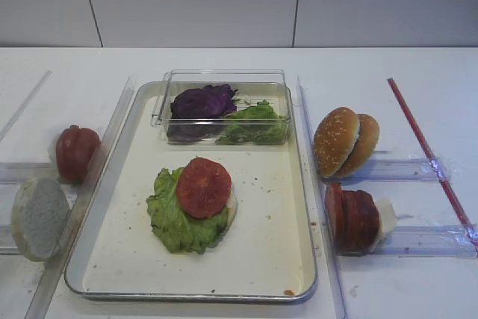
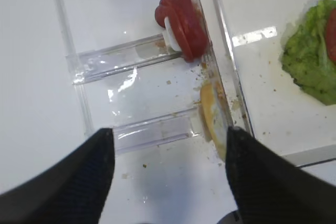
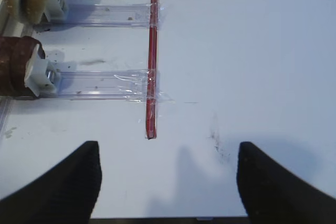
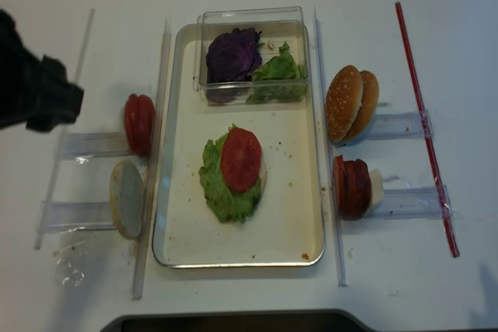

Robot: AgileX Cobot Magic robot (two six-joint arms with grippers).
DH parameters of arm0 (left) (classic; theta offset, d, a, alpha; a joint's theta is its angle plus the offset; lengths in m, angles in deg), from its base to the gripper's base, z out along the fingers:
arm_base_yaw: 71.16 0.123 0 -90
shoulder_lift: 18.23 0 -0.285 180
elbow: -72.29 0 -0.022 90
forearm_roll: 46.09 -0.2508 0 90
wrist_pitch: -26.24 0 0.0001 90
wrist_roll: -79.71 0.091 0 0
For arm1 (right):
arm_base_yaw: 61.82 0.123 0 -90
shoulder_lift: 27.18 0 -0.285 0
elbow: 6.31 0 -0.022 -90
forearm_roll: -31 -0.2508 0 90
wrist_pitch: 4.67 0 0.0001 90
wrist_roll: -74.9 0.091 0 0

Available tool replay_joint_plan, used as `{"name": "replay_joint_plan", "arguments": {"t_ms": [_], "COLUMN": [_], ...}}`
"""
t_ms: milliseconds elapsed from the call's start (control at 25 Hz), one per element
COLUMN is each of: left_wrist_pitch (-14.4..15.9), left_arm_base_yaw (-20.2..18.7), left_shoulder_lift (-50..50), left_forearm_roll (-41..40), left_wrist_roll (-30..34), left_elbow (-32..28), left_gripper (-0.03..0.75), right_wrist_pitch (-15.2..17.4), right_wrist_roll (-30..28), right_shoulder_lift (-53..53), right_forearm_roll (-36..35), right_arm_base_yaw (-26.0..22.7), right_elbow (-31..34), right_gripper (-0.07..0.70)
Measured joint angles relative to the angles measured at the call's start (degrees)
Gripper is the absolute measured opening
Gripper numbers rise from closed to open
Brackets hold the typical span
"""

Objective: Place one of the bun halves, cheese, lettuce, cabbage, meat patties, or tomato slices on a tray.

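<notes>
A silver tray (image 1: 302, 207) sits mid-frame on a white worktop (image 1: 388, 65). At its centre one of the tomato slices (image 1: 203, 187) lies flat on a lettuce (image 1: 175, 218) leaf, with a pale bun half just showing beneath. At the tray's top edge a clear plastic box (image 1: 224, 76) holds the purple cabbage (image 1: 202, 101) beside more green leaves. Right of the tray, two bun halves (image 1: 345, 142) stand on edge above the upright stack of meat patties (image 1: 352, 218); a red strip (image 1: 429, 151) runs down the far right. Left of the tray stand more tomato slices and another bun half. The left pincer (image 2: 168, 174) hangs with fingers apart over the worktop, empty; the right pincer (image 3: 167, 184) is likewise spread and empty.
</notes>
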Motion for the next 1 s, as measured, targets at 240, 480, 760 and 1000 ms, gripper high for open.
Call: {"name": "replay_joint_plan", "arguments": {"t_ms": [240, 480, 760, 1000], "left_wrist_pitch": [0.22, 0.43, 0.61, 0.81], "left_arm_base_yaw": [0.0, 0.0, 0.0, 0.0], "left_shoulder_lift": [-8.64, -18.1, -27.49, -34.14], "left_forearm_roll": [0.0, 0.0, 0.0, 0.0], "left_wrist_roll": [0.0, -1.28, -1.3, -1.3], "left_elbow": [-5.9, -12.41, -19.42, -25.83], "left_gripper": [0.42, 0.42, 0.42, 0.42], "right_wrist_pitch": [0.0, 0.0, 0.0, 0.0], "right_wrist_roll": [0.0, -0.15, -0.15, -0.15], "right_shoulder_lift": [0.0, 0.0, 0.0, 0.0], "right_forearm_roll": [0.0, 0.0, 0.0, 0.0], "right_arm_base_yaw": [0.0, 0.0, 0.0, 0.0], "right_elbow": [0.0, 0.0, 0.0, 0.0], "right_gripper": [0.549, 0.549, 0.549, 0.549]}}
